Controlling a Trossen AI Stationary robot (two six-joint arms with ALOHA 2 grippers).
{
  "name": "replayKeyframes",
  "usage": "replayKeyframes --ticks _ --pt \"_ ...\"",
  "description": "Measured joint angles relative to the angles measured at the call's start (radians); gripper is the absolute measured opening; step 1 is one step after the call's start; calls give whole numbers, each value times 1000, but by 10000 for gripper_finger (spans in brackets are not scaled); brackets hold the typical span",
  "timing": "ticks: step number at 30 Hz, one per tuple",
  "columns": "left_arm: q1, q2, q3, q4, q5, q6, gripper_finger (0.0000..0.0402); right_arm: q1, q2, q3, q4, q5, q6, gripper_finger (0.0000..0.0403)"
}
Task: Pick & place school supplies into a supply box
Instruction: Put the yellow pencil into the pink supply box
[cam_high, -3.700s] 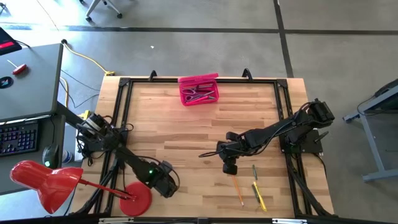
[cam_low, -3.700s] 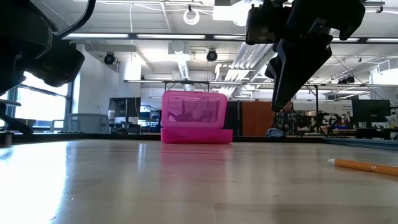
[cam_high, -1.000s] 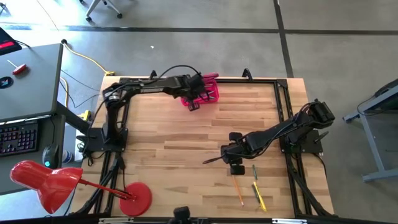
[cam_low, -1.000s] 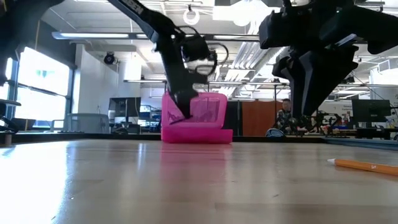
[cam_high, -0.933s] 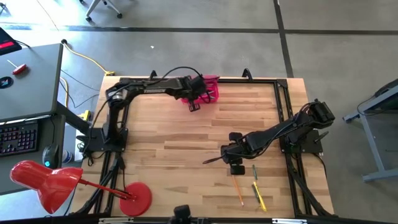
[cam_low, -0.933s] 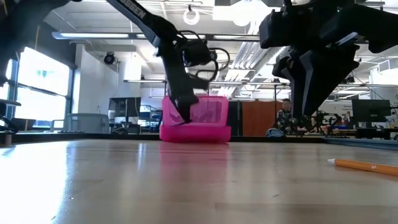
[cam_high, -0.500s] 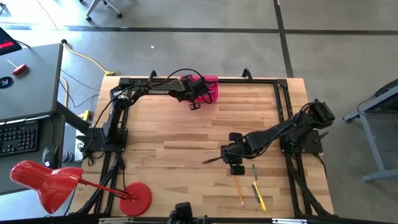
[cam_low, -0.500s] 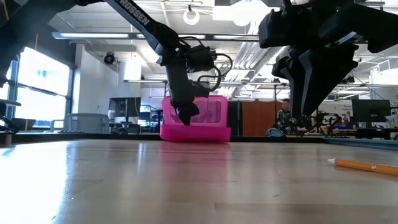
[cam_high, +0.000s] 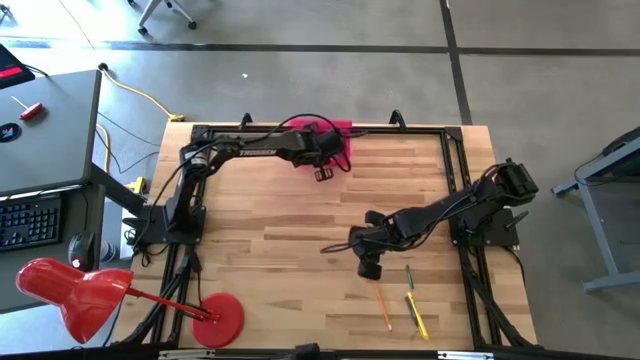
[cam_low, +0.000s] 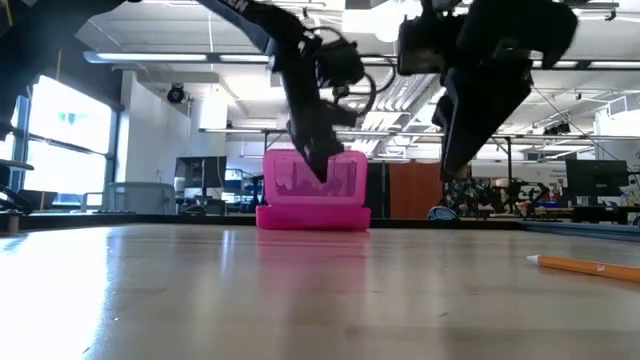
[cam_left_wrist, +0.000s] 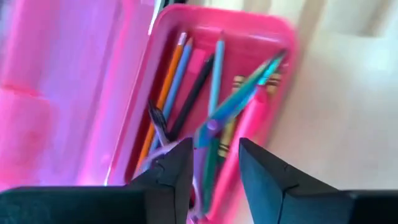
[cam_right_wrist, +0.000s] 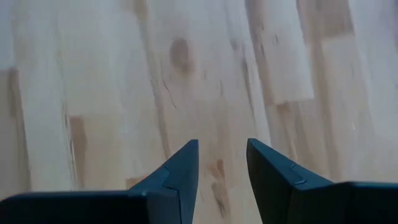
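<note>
The pink supply box sits flat on its base near the table's far edge, its lid open. Inside lie several pens and the scissors. My left gripper hovers open just above the box's near side. My right gripper is open above bare wood right of centre. Just beyond it, toward the near right, three pencils lie on the table: an orange one, a yellow one and a green one.
A red desk lamp with its round base stands at the near left corner. Black frame rails run along the table's left, right and far edges. Bare wood stretches across the table's middle.
My left gripper has moved from near the lamp to the box and risen a little. My right gripper is where it was, at a slight slant. The pencils have stayed where they were.
</note>
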Motion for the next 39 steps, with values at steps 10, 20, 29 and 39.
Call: replayKeyframes --ticks 10,20,29,39 --pt "-123 0 337 -483 172 -93 120 115 0 0 -152 -38 347 114" --pt "-167 -2 595 -855 269 -204 87 428 5 0 76 290 294 114" --pt "-169 -97 647 -901 278 -310 84 542 58 -1 81 606 674 114" --pt "-167 -137 645 -895 160 -382 83 518 174 -1 16 599 752 114"
